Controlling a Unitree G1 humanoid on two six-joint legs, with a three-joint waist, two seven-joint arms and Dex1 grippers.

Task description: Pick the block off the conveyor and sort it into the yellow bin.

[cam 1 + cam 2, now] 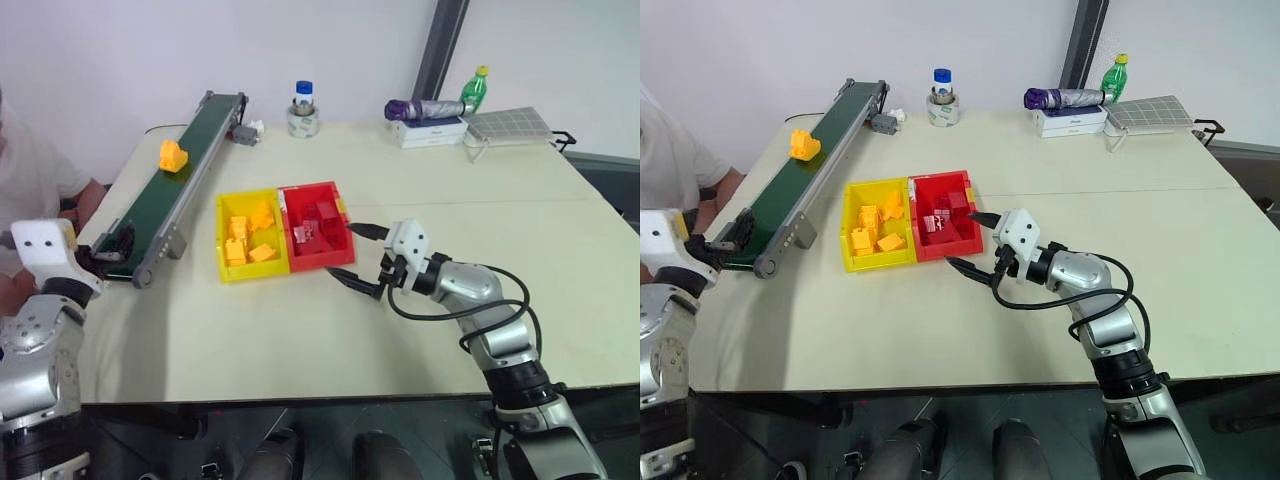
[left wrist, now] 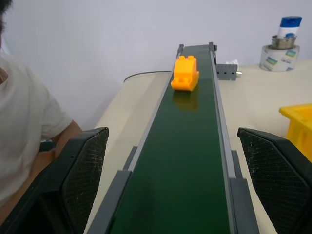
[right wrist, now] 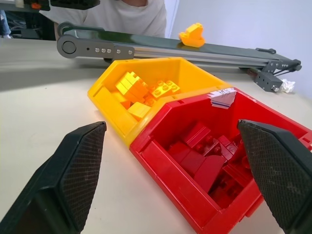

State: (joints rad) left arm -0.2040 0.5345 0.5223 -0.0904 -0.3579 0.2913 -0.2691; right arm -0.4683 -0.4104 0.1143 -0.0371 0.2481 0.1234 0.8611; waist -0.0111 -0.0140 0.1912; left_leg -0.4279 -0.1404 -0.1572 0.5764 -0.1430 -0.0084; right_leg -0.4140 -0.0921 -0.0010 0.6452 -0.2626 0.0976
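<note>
The block (image 1: 173,156) sits mid-belt on the conveyor (image 1: 175,200), untouched; likely light, rigid, smooth plastic — best pinched across its flat sides; left gripper (image 2: 170,185) spread wide at belt's near end; right gripper (image 1: 362,256) also spread, beside the bins.

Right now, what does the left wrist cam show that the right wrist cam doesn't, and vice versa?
Left wrist view: looks along the conveyor between open fingers, with a tape roll and a capped jar on it.

Right wrist view: the red bin of dark red blocks, and the orange blocks lying in the yellow bin, seen between open fingers.

Both: the orange block on the belt, the yellow bin, the table, a person in a white shirt.
</note>
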